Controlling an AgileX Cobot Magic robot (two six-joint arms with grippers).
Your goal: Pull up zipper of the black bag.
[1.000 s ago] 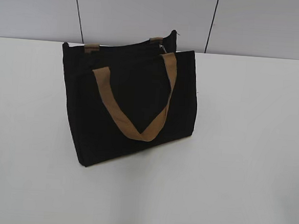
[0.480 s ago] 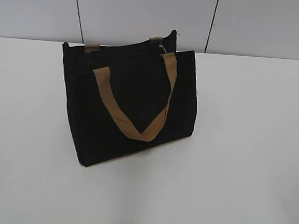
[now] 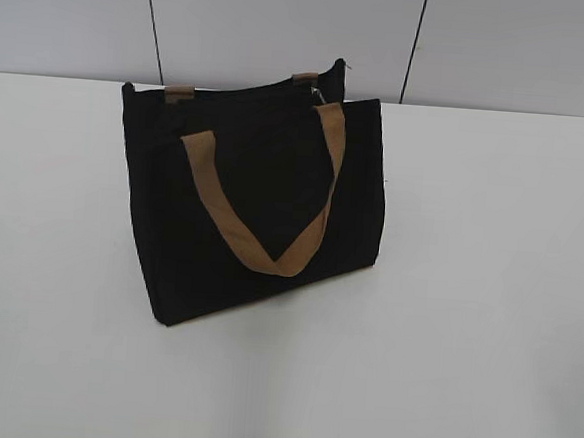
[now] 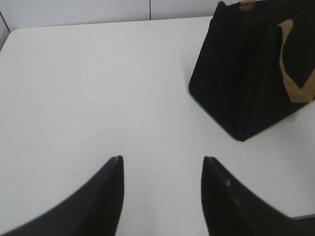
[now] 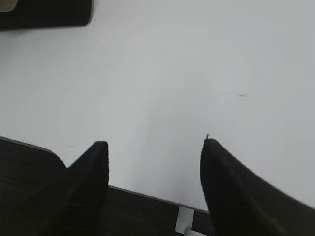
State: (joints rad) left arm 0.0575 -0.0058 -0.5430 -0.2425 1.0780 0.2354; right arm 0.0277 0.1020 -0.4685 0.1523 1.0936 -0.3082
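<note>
The black bag (image 3: 263,197) stands upright on the white table, left of the middle, with a tan strap handle (image 3: 270,248) hanging down its front. The zipper line runs along its top edge, with a small silvery pull (image 3: 318,96) near the right end. The bag also shows in the left wrist view (image 4: 246,73) at the upper right, and its corner in the right wrist view (image 5: 44,12) at the top left. My left gripper (image 4: 162,160) is open and empty over bare table, well short of the bag. My right gripper (image 5: 153,143) is open and empty at the table's front edge.
The white table (image 3: 487,293) spreads around the bag. A grey panelled wall (image 3: 285,28) rises behind it. The table's front edge (image 5: 147,194) shows in the right wrist view, with dark floor below it.
</note>
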